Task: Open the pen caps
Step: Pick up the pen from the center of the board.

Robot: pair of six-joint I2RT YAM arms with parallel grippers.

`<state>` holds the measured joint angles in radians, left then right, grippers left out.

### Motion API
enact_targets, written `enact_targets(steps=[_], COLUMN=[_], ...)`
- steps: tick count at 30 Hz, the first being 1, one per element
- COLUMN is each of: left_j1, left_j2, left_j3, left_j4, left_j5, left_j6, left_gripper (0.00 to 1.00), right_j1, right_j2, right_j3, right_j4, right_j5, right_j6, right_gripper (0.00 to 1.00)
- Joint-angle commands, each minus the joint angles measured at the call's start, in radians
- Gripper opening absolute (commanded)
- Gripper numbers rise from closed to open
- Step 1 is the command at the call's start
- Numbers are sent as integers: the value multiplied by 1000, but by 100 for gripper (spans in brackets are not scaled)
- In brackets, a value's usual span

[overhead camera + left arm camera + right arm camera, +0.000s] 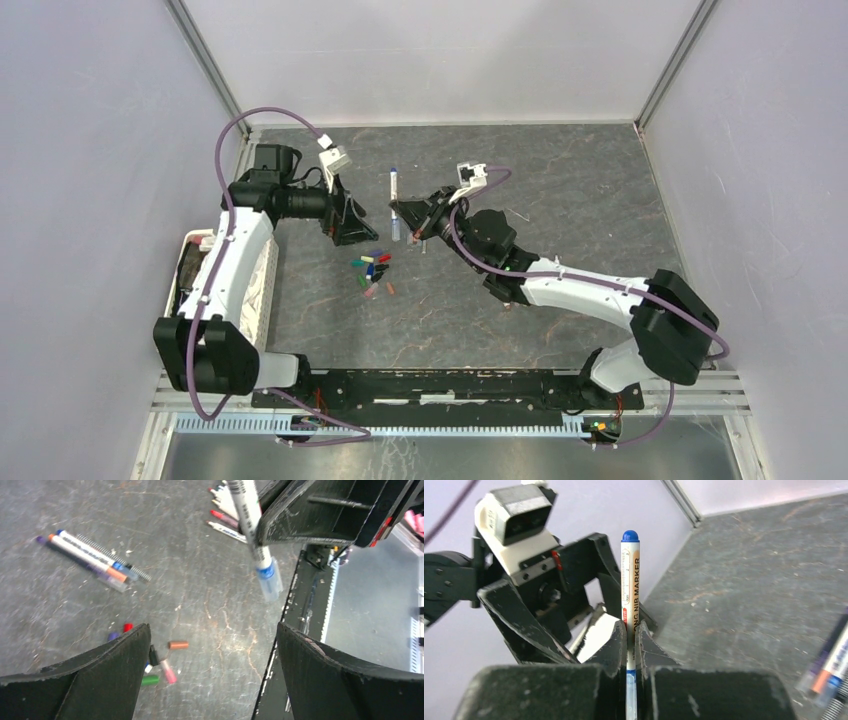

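Note:
My right gripper (405, 213) (630, 625) is shut on a white pen (395, 195) (630, 580) with a blue end, held above the table. A clear cap with a blue band (268, 579) sits on the pen's other end. My left gripper (358, 226) (212, 630) stands open just left of that pen, with nothing between its fingers (100, 675). Loose pen caps (372, 270) lie in a small heap on the table below: brown (178, 644), pink (168, 672), green (150, 680) and red (128, 627).
More pens (90, 560) lie side by side on the dark table (560, 170), others (225, 515) by the right gripper and some at the edge (829, 672). A white basket (185, 275) sits under the left arm. Grey walls close in three sides.

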<state>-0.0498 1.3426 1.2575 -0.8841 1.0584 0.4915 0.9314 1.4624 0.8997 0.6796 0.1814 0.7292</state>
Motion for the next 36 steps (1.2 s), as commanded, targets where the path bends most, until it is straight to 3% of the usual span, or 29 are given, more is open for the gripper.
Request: enact_targets(steps=[1, 6, 9, 13, 18, 20, 22, 24, 27, 30, 34, 36], left_j1=[-48, -92, -110, -122, -124, -126, -127, -127, -128, -128, -130, -137], left_j2=[-45, -70, -70, -62, -43, -42, -40, -38, -32, -20, -16, -23], left_j3=[30, -17, -20, -15, -37, -46, -54, -59, -63, -59, -60, -75], left_j4=[19, 87, 95, 94, 94, 95, 95, 95, 88, 63, 22, 8], left_j5=[90, 83, 81, 81, 76, 73, 71, 60, 10, -68, -235, -335], left_j6=[-63, -108, -104, -91, -75, -68, -61, -57, -32, 28, 179, 276], left_gripper=[100, 99, 93, 75, 45, 38, 25, 4, 2, 2, 2, 2], right_j1=[41, 70, 79, 89, 96, 97, 100, 107, 108, 104, 50, -8], right_j2=[27, 61, 78, 74, 43, 36, 30, 19, -6, -40, -111, -141], right_j3=[3, 31, 36, 28, 4, -7, -18, -33, -59, -39, 34, 53], right_j4=[241, 255, 262, 270, 261, 263, 258, 255, 253, 152, -126, -243], right_j5=[53, 60, 53, 66, 112, 126, 136, 157, 182, 163, 20, -80], right_j6=[46, 65, 91, 92, 50, 40, 28, 11, -7, -28, -60, -57], right_gripper=[0, 0, 0, 0, 0, 0, 0, 0, 1, 23, 46, 50])
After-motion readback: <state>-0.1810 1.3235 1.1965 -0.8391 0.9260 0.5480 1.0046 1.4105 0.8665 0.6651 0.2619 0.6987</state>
